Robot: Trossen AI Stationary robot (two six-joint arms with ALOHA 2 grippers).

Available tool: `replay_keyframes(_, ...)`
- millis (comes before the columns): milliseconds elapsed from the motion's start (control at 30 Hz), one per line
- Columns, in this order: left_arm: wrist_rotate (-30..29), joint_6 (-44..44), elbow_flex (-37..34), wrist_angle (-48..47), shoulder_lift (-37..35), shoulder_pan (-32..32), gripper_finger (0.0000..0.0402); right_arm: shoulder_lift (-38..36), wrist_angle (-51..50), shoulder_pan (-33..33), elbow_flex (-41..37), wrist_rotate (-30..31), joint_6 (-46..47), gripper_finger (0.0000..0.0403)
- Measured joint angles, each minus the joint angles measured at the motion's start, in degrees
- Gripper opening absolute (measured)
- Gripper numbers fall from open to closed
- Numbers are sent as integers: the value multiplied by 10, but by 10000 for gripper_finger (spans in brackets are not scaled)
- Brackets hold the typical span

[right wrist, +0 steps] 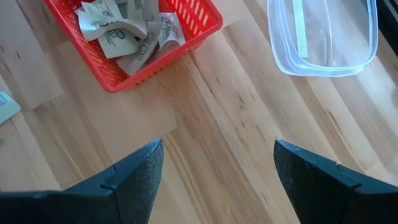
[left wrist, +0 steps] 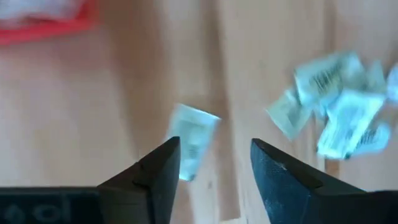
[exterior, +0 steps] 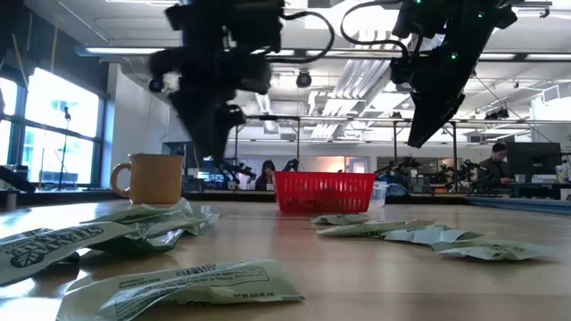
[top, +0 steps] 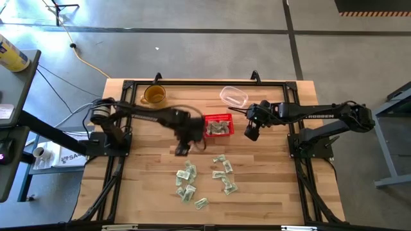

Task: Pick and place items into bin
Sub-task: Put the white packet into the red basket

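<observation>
Several wrinkled pale green-and-white packets [top: 205, 179] lie flat on the table's near half, in two loose clusters. The red basket [top: 218, 125] stands at mid-table and holds several packets [right wrist: 124, 31]. My left gripper [top: 182, 149] hovers open just left of and nearer than the basket. Its wrist view shows one single packet [left wrist: 193, 140] on the wood below and ahead of its fingers [left wrist: 214, 149], apart from them, with a cluster [left wrist: 339, 118] farther off. My right gripper [top: 251, 133] hangs open above bare wood, right of the basket [right wrist: 137, 62].
An amber mug [top: 154, 95] stands near the far edge, left of the basket. A clear plastic container [top: 234, 96] sits beyond the basket toward the far right. A black frame [top: 205, 82] borders the table. Bare wood lies between the basket and the packets.
</observation>
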Motion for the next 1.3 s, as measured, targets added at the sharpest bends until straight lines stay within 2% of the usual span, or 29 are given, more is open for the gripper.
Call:
replay_keyframes(133, -37, 35, -72, 99, -3, -41, 204, 0, 0, 0, 0, 0, 2, 296)
replay_keyframes(267, -91, 43, -111, 178, -2, -53, 199, 0, 0, 0, 0, -11, 4, 296)
replay_keyframes(333, -92, 31, -122, 187, -2, -48, 199, 0, -1, 0, 0, -17, 8, 296)
replay_keyframes(467, -38, 24, -151, 185, -2, -37, 197, 0, -1, 0, 0, -16, 14, 296)
replay_keyframes(567, -53, 22, -173, 208, -5, -30, 189, 0, 0, 0, 0, -9, 14, 296)
replay_keyframes(700, -70, 19, -189, 225, -5, -9, 140, 0, 0, 0, 0, 1, 14, 296)
replay_keyframes(833, -86, 19, -191, 264, -4, 16, 47, 0, 0, 0, 0, 5, 16, 296)
replay_keyframes(900, -107, 18, -187, 292, -3, 31, 21, 0, -1, 0, 0, 5, 18, 296)
replay_keyframes(1033, -137, 14, -155, 260, 1, 58, 35, 0, -7, 0, 0, 5, 32, 296)
replay_keyframes(1100, -144, 18, -121, 234, -4, 67, 28, 0, -9, 0, 0, 5, 38, 296)
replay_keyframes(1300, -100, 41, -5, 200, -13, 82, 21, 0, -12, 0, 0, 11, 45, 296)
